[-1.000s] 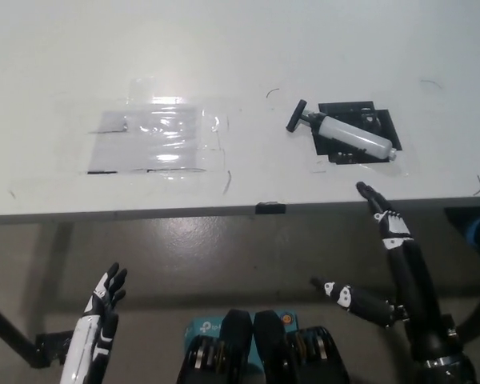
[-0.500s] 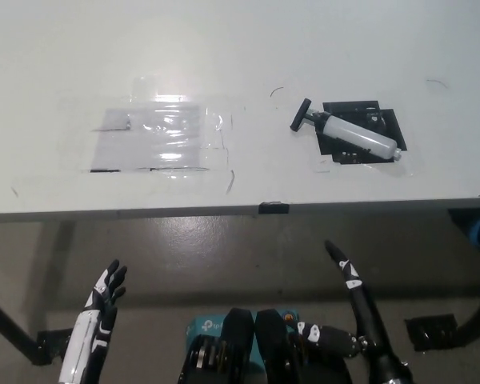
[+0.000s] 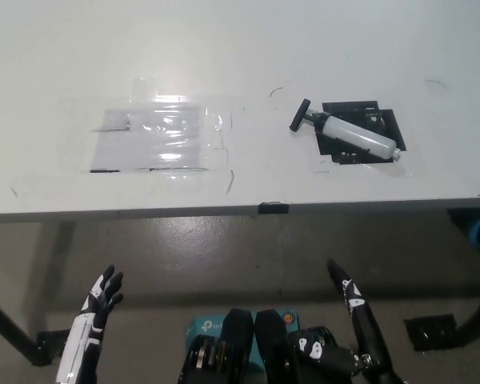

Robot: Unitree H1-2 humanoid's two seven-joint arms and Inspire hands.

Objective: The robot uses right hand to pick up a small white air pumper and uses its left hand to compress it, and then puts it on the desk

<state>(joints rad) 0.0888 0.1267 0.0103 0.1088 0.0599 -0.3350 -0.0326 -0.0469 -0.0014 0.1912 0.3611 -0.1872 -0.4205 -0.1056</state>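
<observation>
White pump point(image 3: 354, 138) lies flat on the counter point(image 3: 240, 48), on a black mat point(image 3: 382, 120) toward the counter's right side. Long axis runs diagonally: black T-handle point(image 3: 301, 115) at the end farther from the counter's front edge and to the left, nozzle end pointing right and nearer that edge. No hand touches it.

Right hand point(image 3: 354, 308) hangs below the counter's front edge, over the floor, fingers extended and apart, holding nothing. Fingertips point up toward the edge. Pump lies up and across the edge from it, roughly in line, only slightly to the right.

Left hand point(image 3: 96, 308) rests low at the far left, also below the edge, fingers spread, empty. Well apart from the pump, and much the farther of the two.

Clear plastic sheet point(image 3: 156, 138) taped to the counter left of the pump; not involved.

Judgement: the pump lies on the counter as the task's end would leave it, and equally as it would lie before a pick-up. Frame fits either; cannot tell which. Any reach would fall to the right hand, going up over the edge and crossing the barrel's diagonal.
</observation>
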